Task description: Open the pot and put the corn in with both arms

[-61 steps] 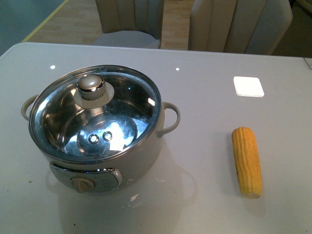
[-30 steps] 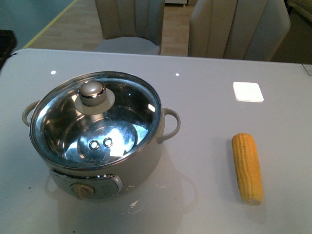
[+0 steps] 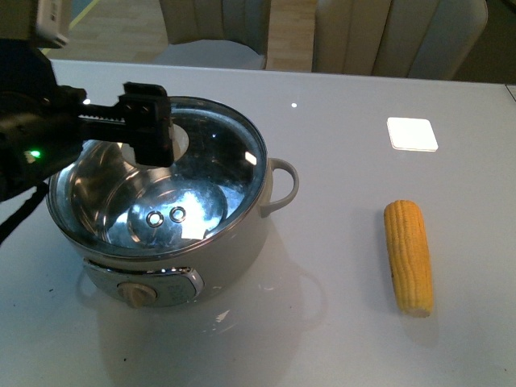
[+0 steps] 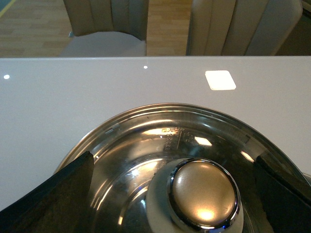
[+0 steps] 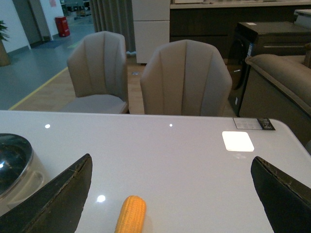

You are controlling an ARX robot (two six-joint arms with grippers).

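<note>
The cream-white pot (image 3: 234, 250) stands on the table's left with its glass lid (image 3: 218, 161) on. My left gripper (image 3: 149, 129) is open and hovers over the lid, hiding the chrome knob in the front view. In the left wrist view the knob (image 4: 204, 194) lies between the two black fingers (image 4: 53, 196), apart from both. The yellow corn (image 3: 409, 256) lies on the table at the right. In the right wrist view my right gripper (image 5: 171, 162) is open above the table, with the corn's tip (image 5: 130, 216) between its fingers (image 5: 58, 194), apart from them. The right gripper is out of the front view.
A white square patch (image 3: 412, 134) lies on the grey table (image 3: 339, 161) beyond the corn. Two beige chairs (image 3: 403, 36) stand behind the far edge. The pot's rim (image 5: 12, 160) shows at the side of the right wrist view.
My left arm has come into the front view from the left and now sits over the pot's lid knob. Pot and corn have not moved.
</note>
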